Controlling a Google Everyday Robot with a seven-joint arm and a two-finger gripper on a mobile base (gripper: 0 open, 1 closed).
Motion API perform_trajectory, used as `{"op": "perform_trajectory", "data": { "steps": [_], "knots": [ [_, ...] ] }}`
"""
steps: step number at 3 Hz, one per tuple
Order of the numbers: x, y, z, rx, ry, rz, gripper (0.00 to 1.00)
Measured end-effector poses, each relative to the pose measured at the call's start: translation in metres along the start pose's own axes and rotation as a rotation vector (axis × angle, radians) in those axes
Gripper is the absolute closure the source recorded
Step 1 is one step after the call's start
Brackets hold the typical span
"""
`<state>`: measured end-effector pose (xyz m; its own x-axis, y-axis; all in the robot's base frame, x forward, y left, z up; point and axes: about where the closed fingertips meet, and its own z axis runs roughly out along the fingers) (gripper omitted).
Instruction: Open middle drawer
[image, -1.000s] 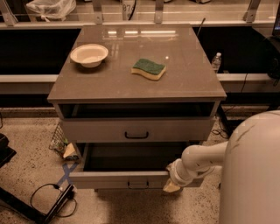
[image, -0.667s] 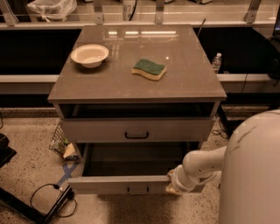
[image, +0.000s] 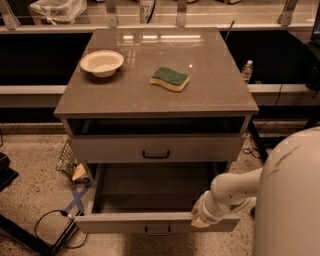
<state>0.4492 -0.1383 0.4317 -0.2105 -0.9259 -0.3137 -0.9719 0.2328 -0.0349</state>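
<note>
Now, tool (image: 202, 220) at front rim of wide-open middle drawer (image: 125, 223).

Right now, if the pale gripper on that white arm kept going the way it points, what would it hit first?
Probably the pulled-out grey-beige middle drawer: the gripper sits at the right end of its front panel, angled down toward it. Depth is unclear.

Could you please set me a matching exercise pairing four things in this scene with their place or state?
Things:
1. bowl
2. sponge
3. middle drawer
4. gripper

Places or states:
A. pulled far out
B. on the tabletop, left side
C. at the middle drawer's front, right end
D. on the tabletop, near its centre

Pairs: 1-B, 2-D, 3-A, 4-C.
</note>
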Motion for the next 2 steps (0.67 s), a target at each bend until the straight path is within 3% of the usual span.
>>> {"op": "perform_trajectory", "data": {
  "steps": [1,2],
  "knots": [
    [0.000,0.000,0.000,0.000,0.000,0.000,1.00],
    [0.004,0.036,-0.005,-0.092,0.062,0.031,1.00]
  ]
}}
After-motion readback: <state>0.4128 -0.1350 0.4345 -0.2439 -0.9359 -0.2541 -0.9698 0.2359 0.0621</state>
